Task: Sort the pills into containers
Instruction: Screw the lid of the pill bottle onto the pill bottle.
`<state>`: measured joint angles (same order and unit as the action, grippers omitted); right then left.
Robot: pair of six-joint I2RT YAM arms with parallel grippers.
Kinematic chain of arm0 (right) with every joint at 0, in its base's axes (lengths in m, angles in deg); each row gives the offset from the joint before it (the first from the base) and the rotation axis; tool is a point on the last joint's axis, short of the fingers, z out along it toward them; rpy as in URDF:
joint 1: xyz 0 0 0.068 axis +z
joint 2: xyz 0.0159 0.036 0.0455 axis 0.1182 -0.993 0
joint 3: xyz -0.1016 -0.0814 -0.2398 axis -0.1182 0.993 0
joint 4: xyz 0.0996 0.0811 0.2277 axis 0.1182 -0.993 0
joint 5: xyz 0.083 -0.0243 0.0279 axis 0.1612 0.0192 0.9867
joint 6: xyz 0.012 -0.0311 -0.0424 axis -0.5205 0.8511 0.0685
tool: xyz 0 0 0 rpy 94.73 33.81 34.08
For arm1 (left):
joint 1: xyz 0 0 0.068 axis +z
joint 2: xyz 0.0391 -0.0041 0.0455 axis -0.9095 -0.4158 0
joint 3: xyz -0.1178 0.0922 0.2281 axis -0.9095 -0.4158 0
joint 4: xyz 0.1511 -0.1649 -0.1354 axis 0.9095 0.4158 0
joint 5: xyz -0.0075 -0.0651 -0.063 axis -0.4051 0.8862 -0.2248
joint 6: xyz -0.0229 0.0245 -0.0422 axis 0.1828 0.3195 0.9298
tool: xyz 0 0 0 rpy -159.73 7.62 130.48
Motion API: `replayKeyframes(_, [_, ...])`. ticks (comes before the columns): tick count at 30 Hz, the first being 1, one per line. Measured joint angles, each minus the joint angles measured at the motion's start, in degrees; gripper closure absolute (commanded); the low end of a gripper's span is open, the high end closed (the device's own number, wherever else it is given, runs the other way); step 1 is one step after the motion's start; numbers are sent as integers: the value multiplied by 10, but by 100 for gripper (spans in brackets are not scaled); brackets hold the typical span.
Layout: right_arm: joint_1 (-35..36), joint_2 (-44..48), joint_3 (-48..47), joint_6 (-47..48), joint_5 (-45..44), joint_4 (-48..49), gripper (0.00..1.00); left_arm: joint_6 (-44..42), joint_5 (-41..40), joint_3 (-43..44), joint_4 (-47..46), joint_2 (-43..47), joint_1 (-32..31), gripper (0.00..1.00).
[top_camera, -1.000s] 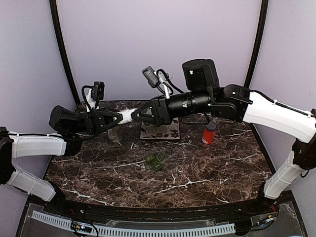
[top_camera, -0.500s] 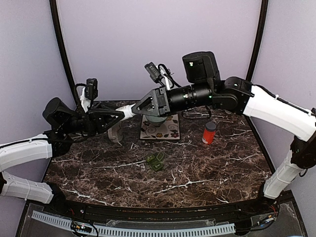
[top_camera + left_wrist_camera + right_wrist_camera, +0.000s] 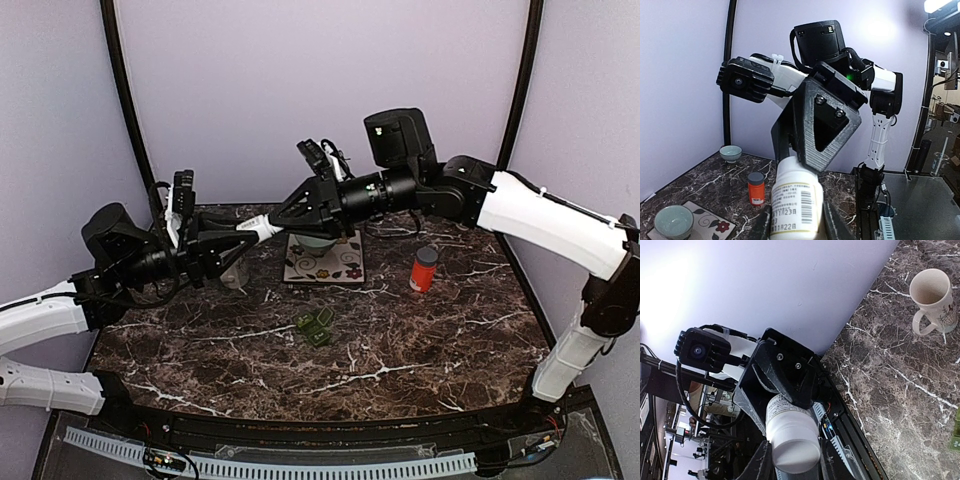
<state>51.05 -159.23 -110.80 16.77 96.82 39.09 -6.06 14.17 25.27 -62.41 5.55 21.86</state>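
Note:
A white pill bottle (image 3: 262, 229) hangs in the air above the back left of the table, held from both ends. My left gripper (image 3: 248, 233) is shut on its labelled body (image 3: 795, 202). My right gripper (image 3: 279, 223) is shut on its white cap (image 3: 793, 452). The containers, a small dark green pill box (image 3: 314, 326), lie on the marble near the table's middle, well below and in front of both grippers. No loose pills show.
An orange bottle (image 3: 424, 269) with a grey cap stands at the back right. A cream mug (image 3: 234, 272) stands under the left gripper. A pale bowl (image 3: 673, 222) sits on a flowered mat (image 3: 325, 264) at the back. A second bowl (image 3: 730, 152) stands near the back wall.
Both arms have shifted a little while still joined on the white bottle. The left and right grippers have both turned. Neither grip has changed.

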Motion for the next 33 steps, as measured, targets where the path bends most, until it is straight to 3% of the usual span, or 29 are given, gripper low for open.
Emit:
replayKeyframes(9, [0, -14, 2, -82, 1, 15, 94, -38, -88, -38, -5, 35, -31, 100])
replayKeyframes(15, [2, -23, 5, -136, 2, 29, 93, -61, -151, -64, -20, 51, -57, 100])
replayKeyframes(28, [6, -29, 11, -160, -12, 51, 58, -63, -204, -108, -78, 68, -69, 100])
replayKeyframes(33, [6, -13, 26, -141, -35, 51, 52, -53, -226, -115, -90, 77, -68, 100])
